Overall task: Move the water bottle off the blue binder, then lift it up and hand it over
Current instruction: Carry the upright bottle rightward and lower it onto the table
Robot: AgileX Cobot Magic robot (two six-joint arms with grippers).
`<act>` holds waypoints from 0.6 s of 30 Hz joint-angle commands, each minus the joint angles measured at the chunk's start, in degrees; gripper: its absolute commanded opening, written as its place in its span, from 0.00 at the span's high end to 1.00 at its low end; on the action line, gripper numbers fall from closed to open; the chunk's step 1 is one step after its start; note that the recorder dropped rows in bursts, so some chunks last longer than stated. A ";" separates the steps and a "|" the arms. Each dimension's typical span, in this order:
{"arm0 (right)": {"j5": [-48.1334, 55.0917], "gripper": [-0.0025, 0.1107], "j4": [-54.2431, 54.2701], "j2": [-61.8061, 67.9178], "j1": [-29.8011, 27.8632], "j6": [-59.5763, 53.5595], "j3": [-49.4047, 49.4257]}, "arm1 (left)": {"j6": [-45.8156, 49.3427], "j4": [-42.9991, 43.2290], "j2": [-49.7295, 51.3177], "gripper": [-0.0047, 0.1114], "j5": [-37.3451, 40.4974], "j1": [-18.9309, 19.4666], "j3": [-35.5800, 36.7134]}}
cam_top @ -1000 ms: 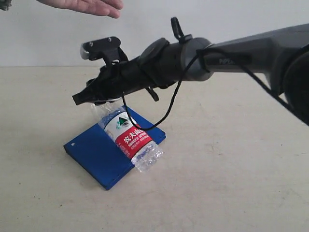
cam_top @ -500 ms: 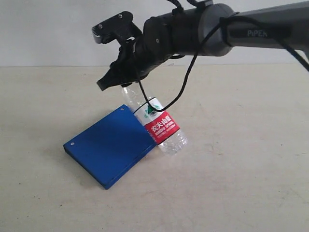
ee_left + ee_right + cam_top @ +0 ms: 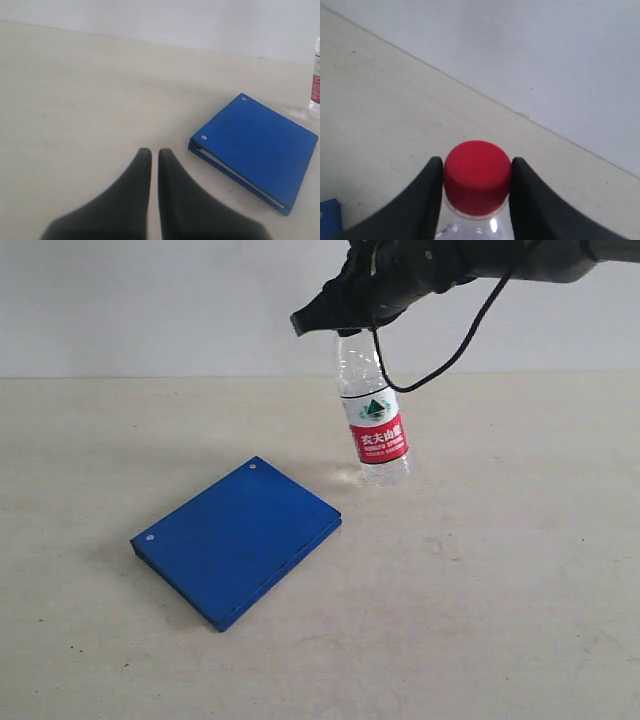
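Note:
The water bottle (image 3: pixel 376 425) stands upright to the right of the blue binder (image 3: pixel 236 540), apart from it, with its base at or just above the table. My right gripper (image 3: pixel 345 322) is shut on its red cap (image 3: pixel 477 177), one finger on each side. The binder lies flat and bare on the table. In the left wrist view my left gripper (image 3: pixel 155 152) hovers over bare table, fingers nearly together with nothing between them; the binder (image 3: pixel 255 145) lies to the right of it and the bottle (image 3: pixel 315 75) shows at the frame's edge. The left gripper is out of the exterior view.
The beige table (image 3: pixel 500 590) ends at a pale wall (image 3: pixel 150 300) behind. A black cable (image 3: pixel 450 350) hangs from the right arm beside the bottle.
The right gripper has carried the bottle up and to the right, off the binder, turning it from tilted to upright. The hand seen at the top left a second ago is gone.

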 commanded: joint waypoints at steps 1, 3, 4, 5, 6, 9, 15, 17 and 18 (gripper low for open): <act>-0.02 0.98 -0.90 -0.81 -3.84 0.49 -0.01 | 0.21 0.16 -0.16 0.92 -1.00 -0.12 0.19; -0.02 0.98 -1.02 -0.90 -5.05 0.49 -0.01 | 0.21 0.16 -0.16 0.92 -1.00 -0.12 0.19; -0.02 0.98 -1.02 -0.94 -5.61 0.49 -0.01 | 0.21 0.16 -0.16 0.92 -1.00 -0.12 0.19; -0.13 0.98 -1.02 -0.94 -5.88 0.49 -0.01 | 0.21 0.16 -0.16 0.92 -1.00 -0.12 0.19; -0.41 0.98 -1.02 -1.17 -6.30 0.49 -0.01 | 0.21 0.16 -0.16 0.92 -1.00 -0.12 0.19; -1.17 0.98 -2.52 -1.85 -6.42 0.49 -0.01 | 0.21 0.16 -0.16 0.92 -1.00 -0.12 0.19; -1.08 0.98 -8.26 -3.03 -6.96 3.16 -0.01 | 0.21 0.16 -0.16 0.92 -1.00 -0.12 0.19; -1.08 0.98 -8.26 -3.03 -7.62 4.45 -0.01 | 0.21 0.16 -0.16 0.92 -1.00 -0.12 0.19; -1.08 0.98 -8.26 -2.91 -8.03 4.88 -0.01 | 0.21 0.16 -0.16 0.92 -1.00 -0.12 0.19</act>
